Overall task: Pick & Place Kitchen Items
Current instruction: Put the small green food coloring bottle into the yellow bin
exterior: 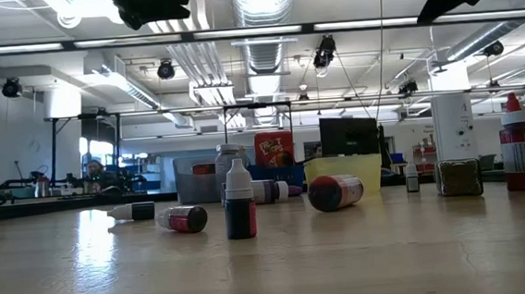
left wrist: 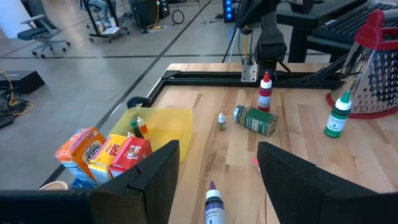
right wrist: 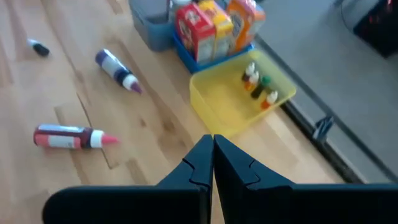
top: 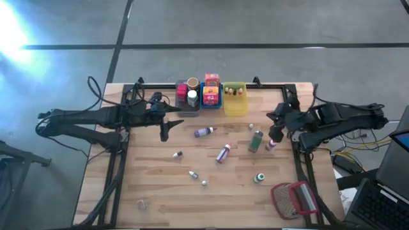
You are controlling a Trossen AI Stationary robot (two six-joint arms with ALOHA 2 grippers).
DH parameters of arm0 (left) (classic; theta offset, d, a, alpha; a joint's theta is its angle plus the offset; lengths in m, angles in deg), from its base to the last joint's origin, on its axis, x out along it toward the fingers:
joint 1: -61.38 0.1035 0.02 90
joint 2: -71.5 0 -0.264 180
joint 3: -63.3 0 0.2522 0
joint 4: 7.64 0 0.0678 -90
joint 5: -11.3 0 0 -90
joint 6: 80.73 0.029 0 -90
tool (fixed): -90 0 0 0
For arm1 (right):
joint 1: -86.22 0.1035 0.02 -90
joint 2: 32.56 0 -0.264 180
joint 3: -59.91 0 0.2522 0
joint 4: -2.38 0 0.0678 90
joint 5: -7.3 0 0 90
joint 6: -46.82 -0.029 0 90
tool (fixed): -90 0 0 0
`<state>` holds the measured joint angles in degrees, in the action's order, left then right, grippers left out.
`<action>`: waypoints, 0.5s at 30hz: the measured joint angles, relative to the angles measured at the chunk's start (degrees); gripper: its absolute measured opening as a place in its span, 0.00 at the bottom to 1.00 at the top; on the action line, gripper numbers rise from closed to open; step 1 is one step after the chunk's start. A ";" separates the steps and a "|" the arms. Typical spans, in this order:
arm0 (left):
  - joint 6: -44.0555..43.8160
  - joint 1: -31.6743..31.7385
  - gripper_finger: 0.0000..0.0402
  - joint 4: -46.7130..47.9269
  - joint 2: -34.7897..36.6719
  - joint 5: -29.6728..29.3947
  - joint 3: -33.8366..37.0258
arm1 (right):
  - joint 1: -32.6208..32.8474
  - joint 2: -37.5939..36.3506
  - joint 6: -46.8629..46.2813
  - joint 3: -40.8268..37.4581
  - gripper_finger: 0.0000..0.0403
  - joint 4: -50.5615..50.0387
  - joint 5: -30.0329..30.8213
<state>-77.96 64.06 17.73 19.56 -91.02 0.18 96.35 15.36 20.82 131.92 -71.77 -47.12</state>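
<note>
High view shows my left gripper (top: pixel 165 130) spread and empty, the purple-capped bottle (top: pixel 204 132) lying just beyond it on the desk (top: pixel 153 185); descending off-centre could roll it away. My right gripper (top: pixel 276 135) is pressed together.

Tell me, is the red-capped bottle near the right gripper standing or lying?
Standing upright. The left wrist view shows the red-capped bottle with its cap pointing up, beside the green jar, which lies on its side.

floor (top: pixel 255 25): grey concrete, dark seams | surface (top: pixel 160 185): pale wood planks, black frame | ceiling (exterior: pixel 264 36): exposed ducts, strip lights lit | office chair (left wrist: pixel 46 34): on floor beyond surface | monitor (exterior: pixel 348 136): dark, in room behind
</note>
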 joint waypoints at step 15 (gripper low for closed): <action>0.01 0.00 0.55 0.00 0.00 0.00 0.00 | -6.49 6.72 -4.13 0.47 0.02 -3.85 -14.01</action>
<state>-77.95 64.06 17.73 19.56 -91.02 0.18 89.87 22.08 16.69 132.39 -75.62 -61.13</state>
